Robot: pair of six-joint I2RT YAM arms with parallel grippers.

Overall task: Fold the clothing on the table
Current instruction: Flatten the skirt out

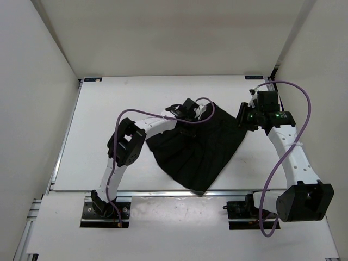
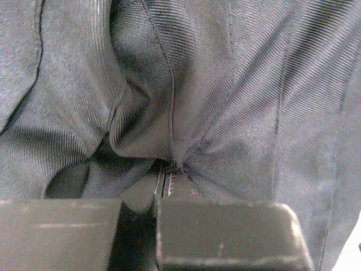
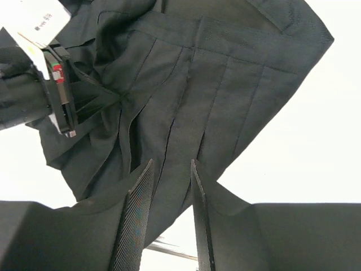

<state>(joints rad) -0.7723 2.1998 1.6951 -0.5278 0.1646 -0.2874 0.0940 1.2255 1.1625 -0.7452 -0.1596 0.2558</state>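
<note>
Clothing: the black pleated clothing (image 1: 201, 155) lies on the table (image 1: 109, 114), right of the middle and nearer the right edge than the left
Reach: its near tip touches the metal rail (image 1: 157, 194) along the near edge, and its far corner stops short of the far edge
Long axis: runs from the far edge toward the near edge, leaning a little; the cloth is widest across its far half and narrows to a point at the near edge
Pleats: in the right wrist view they run lengthwise from a stitched band down toward the right fingers (image 3: 138, 220), fanning slightly
Left gripper: the left gripper (image 1: 187, 112) sits over the far left part of the cloth, clenched on a bunched fold
Left grip detail: the left wrist view shows both fingers (image 2: 225, 234) pressed together, with a seam and gathered fabric pinched between them; wrinkles spread outward from the pinch
Right gripper: the right gripper (image 1: 243, 117) is above the corner of the cloth that faces the right edge, jaws apart with a clear gap
Right grip detail: that corner of the cloth lies on the table well below the open fingers; they do not touch it
Tools and cloth: both grippers are over the far half of the garment, well apart, with pleated cloth spanning between them; the near half lies flat with no gripper on it
</note>
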